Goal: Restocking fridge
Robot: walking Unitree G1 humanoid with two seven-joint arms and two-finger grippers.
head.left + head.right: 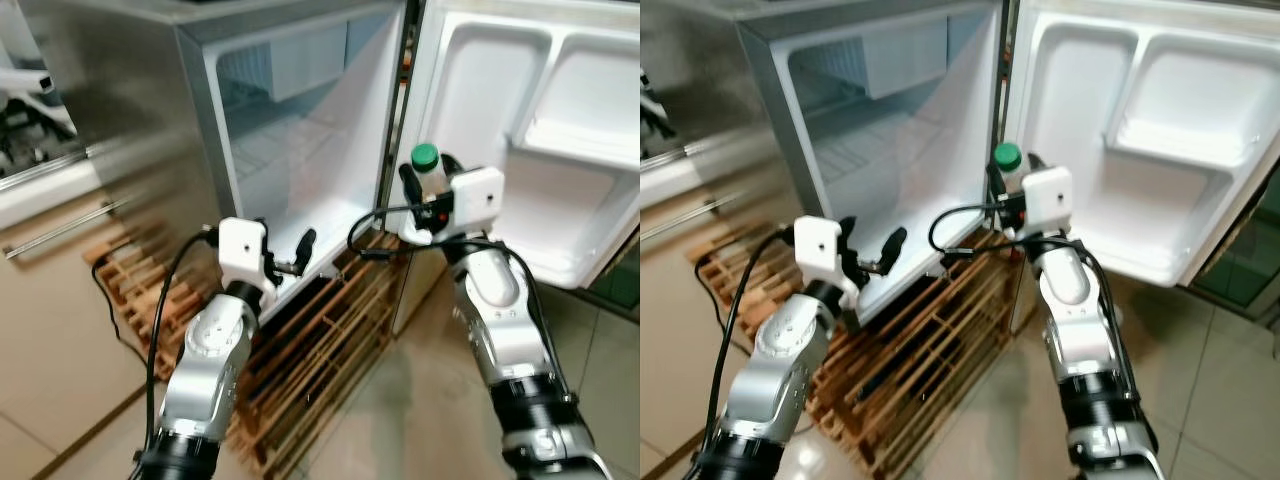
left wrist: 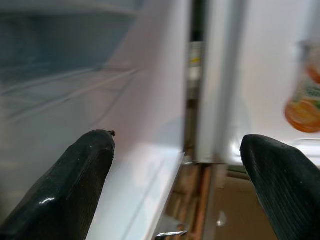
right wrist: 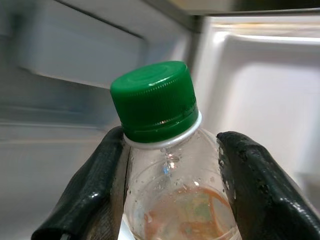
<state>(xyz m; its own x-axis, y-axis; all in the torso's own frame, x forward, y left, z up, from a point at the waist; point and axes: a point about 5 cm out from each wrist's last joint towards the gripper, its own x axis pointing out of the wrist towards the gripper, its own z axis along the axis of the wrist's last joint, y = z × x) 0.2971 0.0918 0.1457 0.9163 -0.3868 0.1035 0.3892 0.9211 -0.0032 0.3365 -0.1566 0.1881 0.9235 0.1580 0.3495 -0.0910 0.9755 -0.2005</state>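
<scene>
A small silver fridge [image 1: 300, 130] stands open, its white inside bare, its door [image 1: 560, 130] swung out to the right. My right gripper [image 1: 424, 186] is shut on a clear bottle with a green cap [image 3: 155, 100], holding it upright in front of the fridge's hinge side, between the cabinet and the door. An orange label shows on the bottle [image 2: 304, 107] in the left wrist view. My left gripper [image 1: 290, 258] is open and holds nothing, level with the lower front edge of the fridge's opening, its fingers [image 2: 75, 185] wide apart.
The fridge rests on a wooden slat pallet [image 1: 320, 350] on a beige tiled floor [image 1: 420, 400]. A door shelf [image 1: 590, 150] juts from the inside of the door. Cabinets with a metal rail [image 1: 60, 230] stand to the left.
</scene>
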